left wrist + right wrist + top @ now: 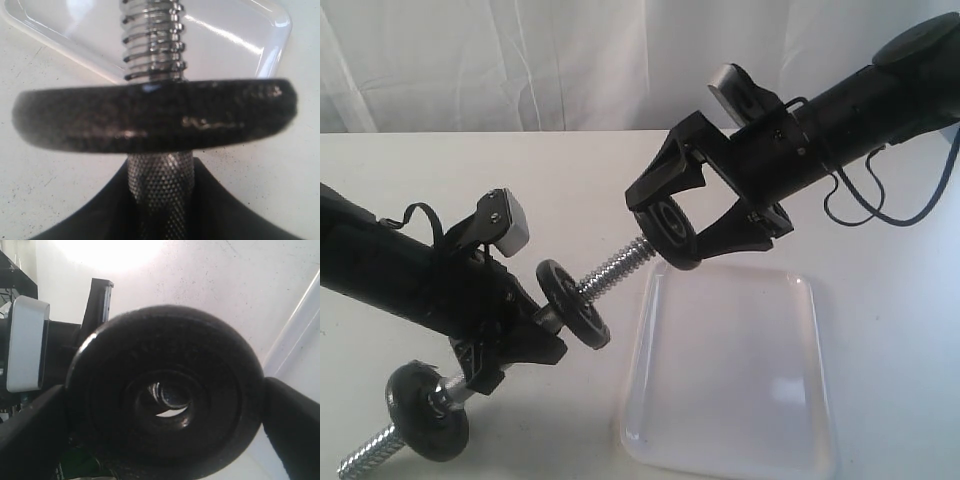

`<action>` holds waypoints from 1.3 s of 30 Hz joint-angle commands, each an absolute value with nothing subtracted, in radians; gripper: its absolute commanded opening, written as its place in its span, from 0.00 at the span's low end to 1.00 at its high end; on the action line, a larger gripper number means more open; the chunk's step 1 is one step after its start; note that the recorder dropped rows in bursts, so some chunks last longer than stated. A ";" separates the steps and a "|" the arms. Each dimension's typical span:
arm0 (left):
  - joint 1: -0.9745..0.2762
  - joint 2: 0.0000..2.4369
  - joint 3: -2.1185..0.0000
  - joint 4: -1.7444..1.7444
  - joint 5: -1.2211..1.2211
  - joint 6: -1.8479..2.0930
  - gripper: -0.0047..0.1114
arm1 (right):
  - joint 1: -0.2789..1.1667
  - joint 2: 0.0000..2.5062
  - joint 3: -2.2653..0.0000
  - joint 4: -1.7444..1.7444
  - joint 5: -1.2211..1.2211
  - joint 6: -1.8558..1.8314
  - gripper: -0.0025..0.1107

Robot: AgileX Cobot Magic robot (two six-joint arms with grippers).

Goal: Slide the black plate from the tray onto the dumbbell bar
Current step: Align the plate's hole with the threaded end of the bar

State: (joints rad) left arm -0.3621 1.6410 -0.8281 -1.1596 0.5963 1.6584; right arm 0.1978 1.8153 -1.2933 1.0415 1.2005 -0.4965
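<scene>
- Left arm comes in low from the left side, wrist angled down; left gripper [510,355] is clamped on the knurled middle of the dumbbell bar [615,265].
- Bar is held off the table [470,170] and tilted: one threaded end low and near the camera, the other up toward the centre.
- Two black collars sit on the bar, one above the left gripper [572,303] and one below it [427,410].
- Right arm reaches in from the upper right, sloping down toward the bar's raised end.
- Right gripper [667,230] is part-way spread, fingers [30,430] pressed on opposite edges of the black plate [672,228], gripping it.
- Plate is in the air, face-on to the raised threaded tip; the tip shows through its hole in the right wrist view. Can't tell how far in.
- Tray [740,400] lies flat on the table just below the plate.
</scene>
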 commanded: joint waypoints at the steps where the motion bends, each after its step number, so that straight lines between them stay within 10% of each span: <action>1: -0.362 1.594 -0.849 -1.254 0.688 1.709 0.04 | 0.196 1.795 -1.302 1.076 1.221 -0.491 0.02; 39: -0.362 1.594 -0.849 -1.284 0.701 1.753 0.04 | 0.162 1.870 -1.302 1.185 1.221 -0.624 0.02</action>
